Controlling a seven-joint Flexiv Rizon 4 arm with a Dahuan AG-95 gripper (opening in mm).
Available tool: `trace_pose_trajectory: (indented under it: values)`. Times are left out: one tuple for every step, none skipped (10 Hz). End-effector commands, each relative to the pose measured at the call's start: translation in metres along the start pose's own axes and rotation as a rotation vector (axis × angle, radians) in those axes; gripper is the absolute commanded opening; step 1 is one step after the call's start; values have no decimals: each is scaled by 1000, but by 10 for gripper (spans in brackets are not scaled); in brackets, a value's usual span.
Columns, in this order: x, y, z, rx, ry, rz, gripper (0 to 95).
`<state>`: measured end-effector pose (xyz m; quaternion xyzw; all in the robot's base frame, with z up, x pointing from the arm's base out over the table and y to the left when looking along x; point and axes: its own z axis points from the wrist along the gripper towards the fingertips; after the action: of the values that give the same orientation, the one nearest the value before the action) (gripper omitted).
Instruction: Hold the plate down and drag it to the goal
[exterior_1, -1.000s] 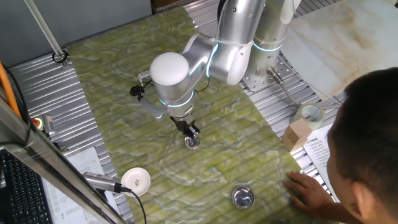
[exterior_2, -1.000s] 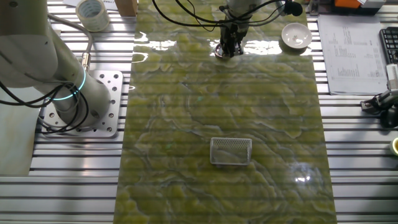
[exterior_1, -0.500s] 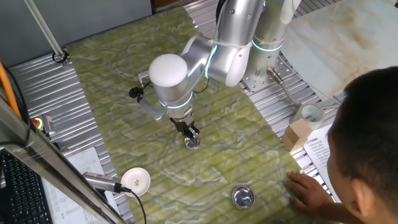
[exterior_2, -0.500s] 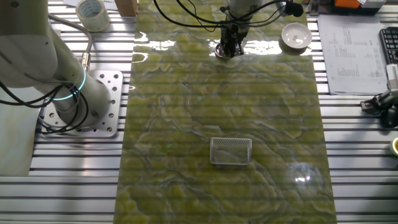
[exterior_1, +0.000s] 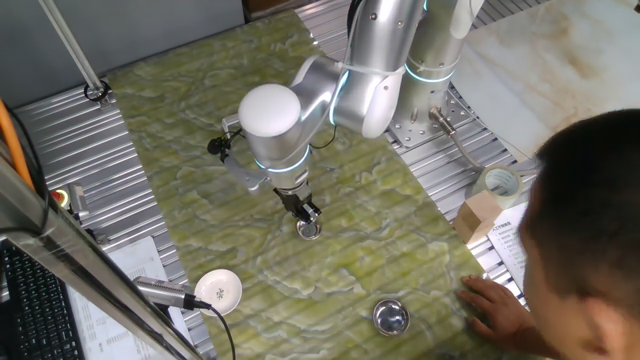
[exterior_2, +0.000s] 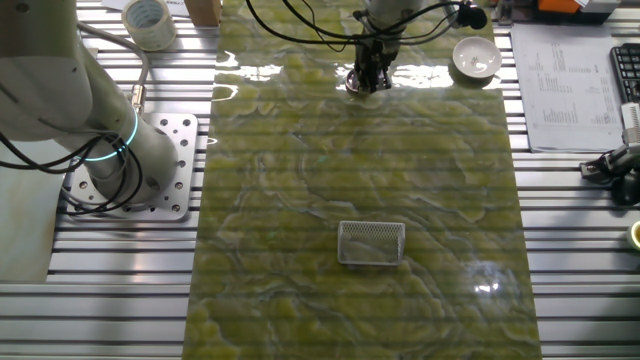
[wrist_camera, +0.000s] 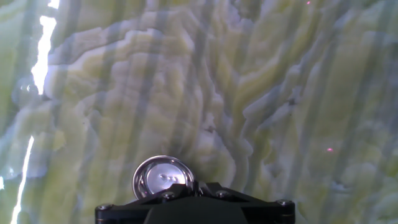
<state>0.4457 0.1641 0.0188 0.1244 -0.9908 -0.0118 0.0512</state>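
Note:
The plate (exterior_1: 310, 231) is a small shiny round silver dish lying on the green marbled mat (exterior_1: 200, 120). My gripper (exterior_1: 305, 213) is shut, and its tip rests on the plate's near rim. In the other fixed view the gripper (exterior_2: 366, 80) stands over the plate (exterior_2: 358, 87) at the mat's far edge. In the hand view the plate (wrist_camera: 163, 177) lies just ahead of the closed fingertips (wrist_camera: 186, 190), partly covered by them.
A larger metal bowl (exterior_1: 390, 317) and a white round disc (exterior_1: 220, 289) sit near the mat's edge. A wire mesh basket (exterior_2: 371, 242) stands mid-mat. A person's hand (exterior_1: 495, 300) rests at the mat's corner. A tape roll (exterior_1: 500, 183) lies beside the arm base.
The gripper and the plate have stayed almost still. The person's head has leaned further into the fixed view at the right.

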Motion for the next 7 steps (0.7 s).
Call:
trace_pose_trajectory:
  values:
    - [0, 0, 0, 0, 0, 31, 0]
    - [0, 0, 0, 0, 0, 51, 0]
    - [0, 0, 0, 0, -2, 67, 0]
    - [0, 0, 0, 2, -3, 88, 0]
    - [0, 0, 0, 4, -4, 98, 0]
    - [0, 0, 0, 4, -3, 97, 0]
    - [0, 0, 0, 11, 1, 104, 0]
